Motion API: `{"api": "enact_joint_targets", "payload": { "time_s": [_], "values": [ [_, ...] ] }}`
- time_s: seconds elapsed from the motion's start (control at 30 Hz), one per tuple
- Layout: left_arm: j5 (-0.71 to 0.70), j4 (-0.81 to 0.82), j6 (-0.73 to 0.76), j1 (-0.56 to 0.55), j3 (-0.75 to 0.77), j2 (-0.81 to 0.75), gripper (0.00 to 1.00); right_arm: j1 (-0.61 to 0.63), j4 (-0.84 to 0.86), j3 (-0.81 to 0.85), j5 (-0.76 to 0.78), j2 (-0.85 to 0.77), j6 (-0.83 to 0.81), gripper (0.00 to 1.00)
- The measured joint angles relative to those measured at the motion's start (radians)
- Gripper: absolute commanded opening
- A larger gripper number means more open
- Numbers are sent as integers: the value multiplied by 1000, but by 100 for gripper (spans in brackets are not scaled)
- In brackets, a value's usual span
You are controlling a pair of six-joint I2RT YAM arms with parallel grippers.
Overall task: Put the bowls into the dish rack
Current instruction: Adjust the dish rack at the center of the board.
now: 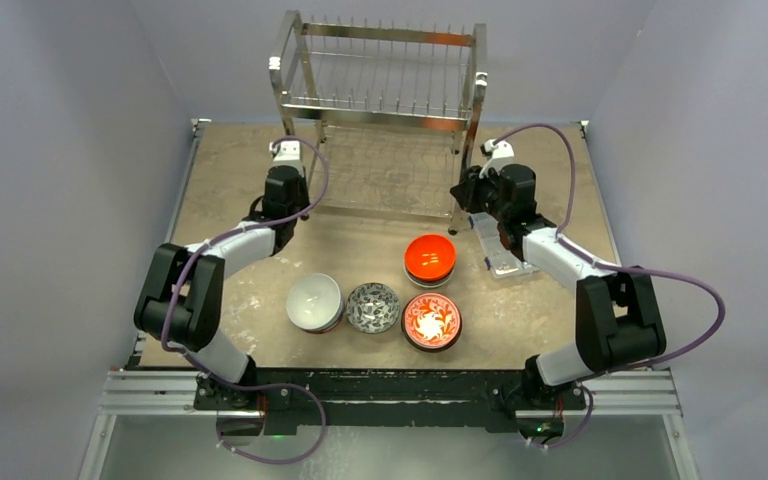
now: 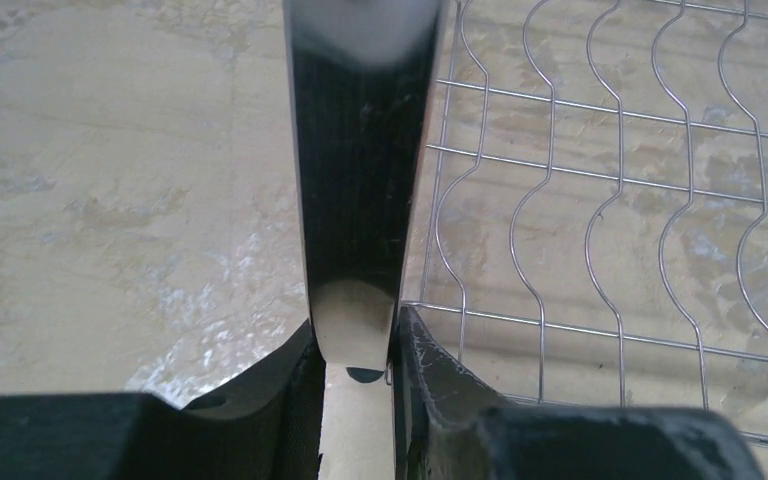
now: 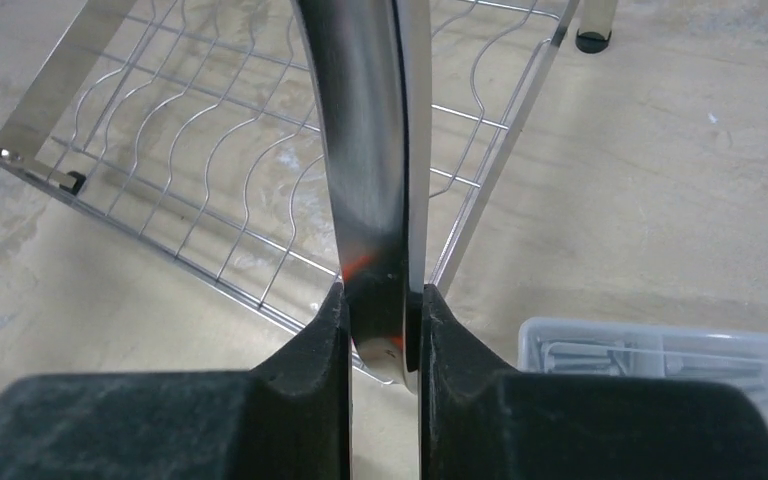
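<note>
- Bowls [image 1: 372, 307] sit on the counter [image 1: 240, 180], near the arms and not yet in the dish rack [image 1: 385, 34].
- A white bowl [image 1: 314, 301] is on the left, with a grey patterned bowl [image 1: 373, 300] just beside it.
- A red-and-white flower bowl [image 1: 431, 321] is to the right of the grey one.
- An orange-red bowl [image 1: 430, 258] sits a little farther back than the flower bowl.
- The dish rack stands at the far side of the counter, in the middle.
- The left fingers [image 2: 282, 400] squeeze the rack's near-left leg [image 2: 360, 180].
- The right fingers [image 3: 310, 370] squeeze the rack's near-right leg [image 3: 370, 150].
- The rack's wavy wire shelf [image 2: 610, 200] shows low, just above the counter.
- A clear box [image 1: 500, 250] lies on the right, near the right arm.
</note>
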Motion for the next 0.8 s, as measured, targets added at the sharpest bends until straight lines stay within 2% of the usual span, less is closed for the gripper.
{"api": "enact_joint_targets", "payload": {
  "time_s": [0.17,0.5,0.6,0.73,0.8],
  "values": [
    [1,-45,6,8,-77,-97,2,19,-41,-3,-34,-26,-20,0],
    [6,-181,-14,7,-205,-317,2,49,-143,-77,-105,-171,-3,1],
    [18,-203,-23,5,-241,-373,12,56,-153,-116,-110,-220,7,15],
    [24,-219,-40,0,-281,-414,34,61,-172,-143,-113,-251,10,48],
    [24,-225,-60,-2,-294,-428,39,64,-182,-143,-117,-255,37,60]
  ]
}}
